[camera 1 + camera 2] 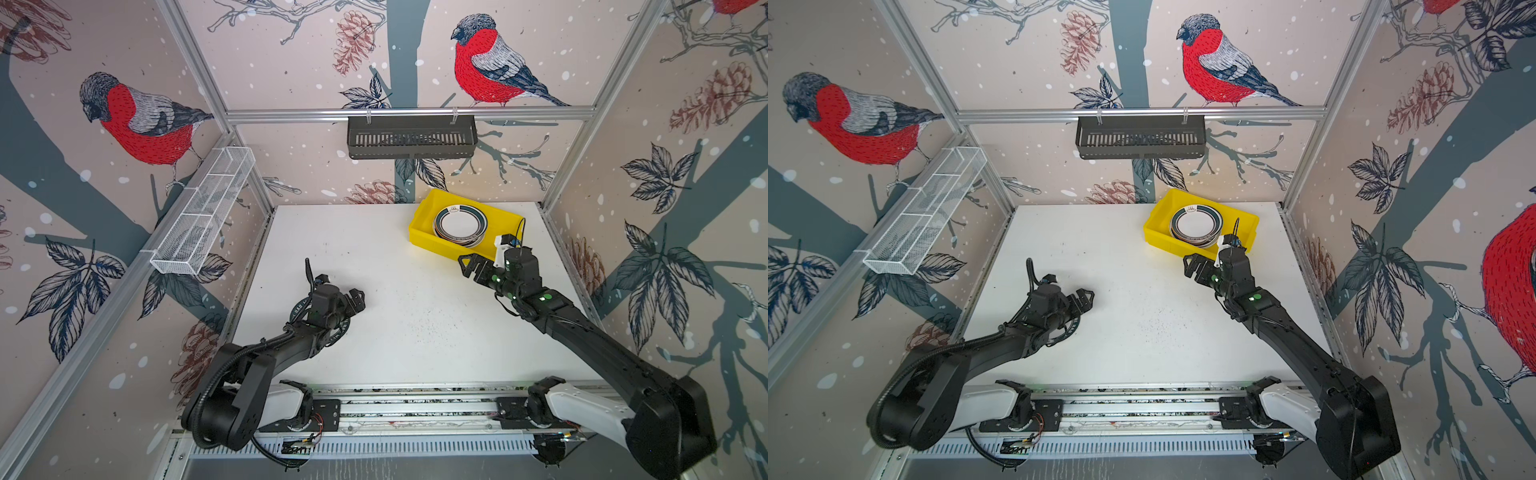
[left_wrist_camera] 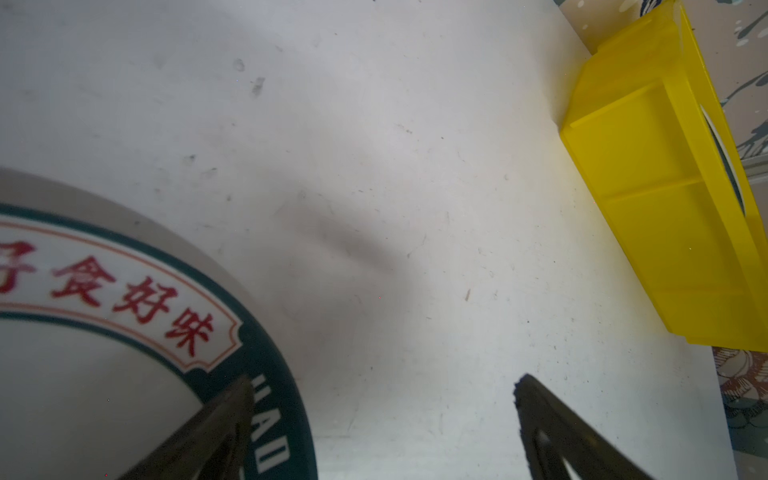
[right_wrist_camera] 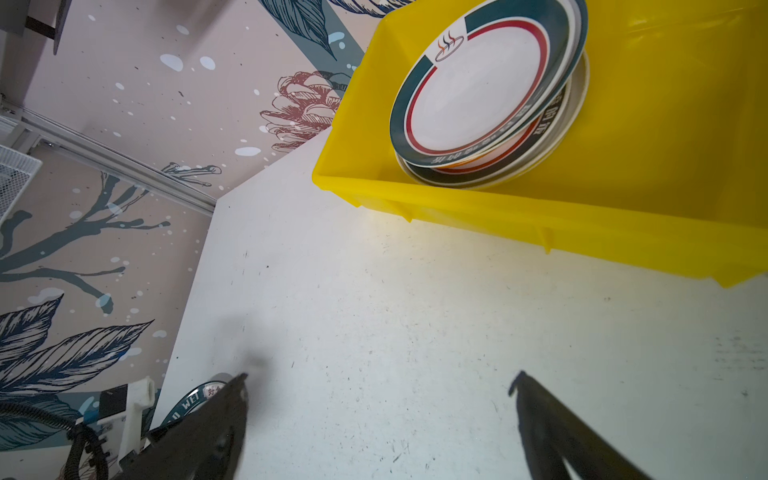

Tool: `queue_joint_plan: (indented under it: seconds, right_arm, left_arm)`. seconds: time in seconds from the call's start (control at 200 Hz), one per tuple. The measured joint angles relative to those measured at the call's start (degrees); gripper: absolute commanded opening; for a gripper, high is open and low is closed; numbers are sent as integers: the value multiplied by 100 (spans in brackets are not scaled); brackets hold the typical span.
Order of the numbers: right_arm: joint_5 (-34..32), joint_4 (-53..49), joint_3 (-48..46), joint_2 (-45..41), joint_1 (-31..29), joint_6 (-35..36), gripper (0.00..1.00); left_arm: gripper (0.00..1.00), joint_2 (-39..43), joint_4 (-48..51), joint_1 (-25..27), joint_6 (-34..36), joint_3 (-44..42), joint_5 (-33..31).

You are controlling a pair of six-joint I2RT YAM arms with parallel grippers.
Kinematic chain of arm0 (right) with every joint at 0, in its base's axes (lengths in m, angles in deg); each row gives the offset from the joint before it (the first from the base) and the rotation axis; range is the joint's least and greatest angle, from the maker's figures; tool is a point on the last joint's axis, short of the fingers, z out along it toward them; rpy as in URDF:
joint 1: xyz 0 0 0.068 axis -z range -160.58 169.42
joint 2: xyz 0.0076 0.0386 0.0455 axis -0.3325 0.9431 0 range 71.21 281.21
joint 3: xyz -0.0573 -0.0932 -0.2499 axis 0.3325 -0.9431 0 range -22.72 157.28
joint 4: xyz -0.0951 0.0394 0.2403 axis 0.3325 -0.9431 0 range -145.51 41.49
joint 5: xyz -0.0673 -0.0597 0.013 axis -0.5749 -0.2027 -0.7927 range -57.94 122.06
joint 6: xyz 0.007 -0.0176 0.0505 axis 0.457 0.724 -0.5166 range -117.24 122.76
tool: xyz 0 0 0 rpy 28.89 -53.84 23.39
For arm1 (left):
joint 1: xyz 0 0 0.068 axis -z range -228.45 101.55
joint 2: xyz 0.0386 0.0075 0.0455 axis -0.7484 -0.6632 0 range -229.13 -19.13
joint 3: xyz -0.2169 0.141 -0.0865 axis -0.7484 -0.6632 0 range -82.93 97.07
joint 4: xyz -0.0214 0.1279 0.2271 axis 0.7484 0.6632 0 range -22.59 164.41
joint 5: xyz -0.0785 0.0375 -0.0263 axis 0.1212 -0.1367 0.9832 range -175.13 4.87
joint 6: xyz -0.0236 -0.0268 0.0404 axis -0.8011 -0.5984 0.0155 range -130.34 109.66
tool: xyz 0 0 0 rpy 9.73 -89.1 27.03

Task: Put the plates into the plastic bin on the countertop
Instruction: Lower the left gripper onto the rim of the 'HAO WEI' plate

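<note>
The yellow plastic bin (image 1: 440,248) (image 1: 1158,237) stands at the back right of the white countertop (image 1: 395,328). A stack of plates (image 1: 459,224) (image 1: 1196,226) (image 3: 486,95) lies in it, the top one white with a teal and red rim. Another teal-rimmed plate (image 2: 124,299) (image 1: 344,328) lies on the countertop, mostly hidden under my left arm. My left gripper (image 2: 382,386) (image 1: 358,300) is open. One of its fingers is over that plate's rim and the other is over bare countertop. My right gripper (image 3: 378,378) (image 1: 467,266) is open and empty, just in front of the bin.
A black slotted basket (image 1: 411,137) hangs on the back rail. A white wire mesh rack (image 1: 203,212) runs along the left wall. Aluminium rails (image 1: 415,405) and both arm bases line the front edge. Patterned walls close in the three other sides.
</note>
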Motion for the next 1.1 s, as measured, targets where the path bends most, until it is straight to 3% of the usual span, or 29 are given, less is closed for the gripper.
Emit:
queue_joint_plan:
  seconds: [0.59, 0.901, 1.101]
  right_arm:
    - [-212, 63, 651, 634, -39, 0, 100]
    - [-249, 103, 820, 1062, -116, -28, 100]
    - [-339, 74, 1231, 1405, -273, -39, 100]
  left_arm:
    - [98, -1718, -175, 42, 728, 1521, 846]
    - [98, -1755, 638, 42, 896, 2085, 852]
    - [98, -1351, 1327, 44, 997, 2210, 345]
